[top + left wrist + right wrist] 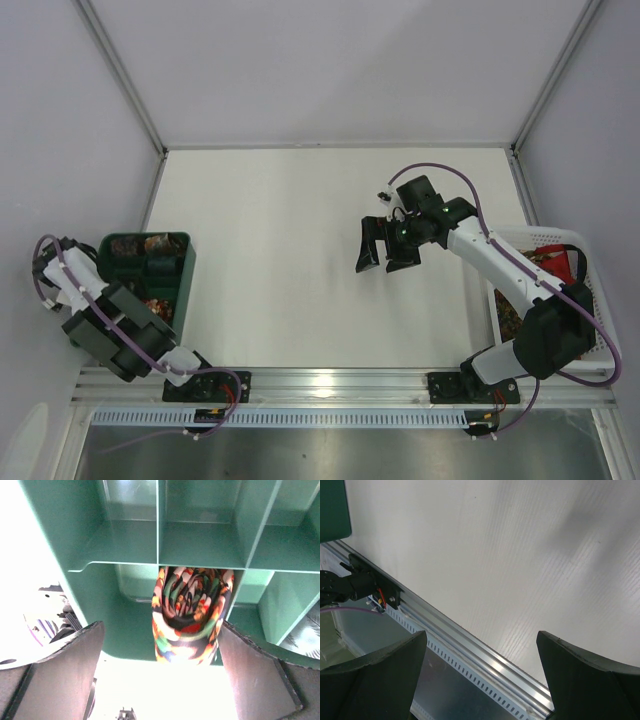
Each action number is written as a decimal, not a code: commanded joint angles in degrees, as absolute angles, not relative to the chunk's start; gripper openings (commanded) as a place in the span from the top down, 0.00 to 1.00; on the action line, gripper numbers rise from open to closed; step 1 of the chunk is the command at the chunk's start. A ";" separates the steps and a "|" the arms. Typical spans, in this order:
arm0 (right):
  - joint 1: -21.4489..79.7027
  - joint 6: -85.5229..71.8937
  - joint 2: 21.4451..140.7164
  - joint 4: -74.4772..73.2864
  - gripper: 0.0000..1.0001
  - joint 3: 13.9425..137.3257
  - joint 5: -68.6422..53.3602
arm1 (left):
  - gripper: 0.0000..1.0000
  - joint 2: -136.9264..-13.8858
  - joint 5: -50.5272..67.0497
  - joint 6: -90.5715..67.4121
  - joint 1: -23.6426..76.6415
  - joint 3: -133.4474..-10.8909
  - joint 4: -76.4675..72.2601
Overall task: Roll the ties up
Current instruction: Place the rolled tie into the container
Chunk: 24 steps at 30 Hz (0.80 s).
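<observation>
A rolled tie (191,614), with a dark ground and red, green and gold flecks, stands on end in a compartment of the green divided bin (125,545). My left gripper (160,680) is open. Its fingers (65,675) stand either side of the roll, just short of it and not touching. In the top view, patterned fabric (150,244) shows in the green bin (186,262). More ties (545,262) lie in the white basket (590,290). My right gripper (385,252) is open and empty above the bare table, as the right wrist view (480,680) also shows.
The green bin sits at the table's left edge and the white basket at its right edge. An aluminium rail (485,655) runs along the near edge. Grey walls enclose the table on three sides. The left arm (110,335) covers part of the bin.
</observation>
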<state>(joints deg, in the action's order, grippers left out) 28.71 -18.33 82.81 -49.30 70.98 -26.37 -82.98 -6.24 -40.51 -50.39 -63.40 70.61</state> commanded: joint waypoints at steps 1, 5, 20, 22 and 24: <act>28.92 -17.58 81.91 -49.13 0.00 73.39 -26.46 | 0.00 -79.37 -8.44 -41.22 -50.01 -66.18 72.08; 29.18 -17.58 82.79 -49.48 0.00 74.35 -26.63 | 0.00 -77.97 -7.12 -42.44 -49.48 -63.99 71.10; 28.48 -18.63 85.78 -54.84 0.00 74.09 -25.39 | 0.06 -70.49 -15.12 -43.50 -34.81 -66.28 68.57; 27.16 -19.42 85.96 -55.28 0.00 73.57 -26.27 | 0.08 -69.79 -13.46 -44.12 -34.81 -61.91 64.98; 26.46 -19.77 85.96 -56.51 0.00 73.65 -26.72 | 0.11 -69.00 -11.70 -45.08 -34.80 -59.08 63.29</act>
<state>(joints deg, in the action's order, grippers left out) 27.70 -18.61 85.89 -54.00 73.49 -25.61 -70.37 -12.34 -43.11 -35.09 -62.63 66.83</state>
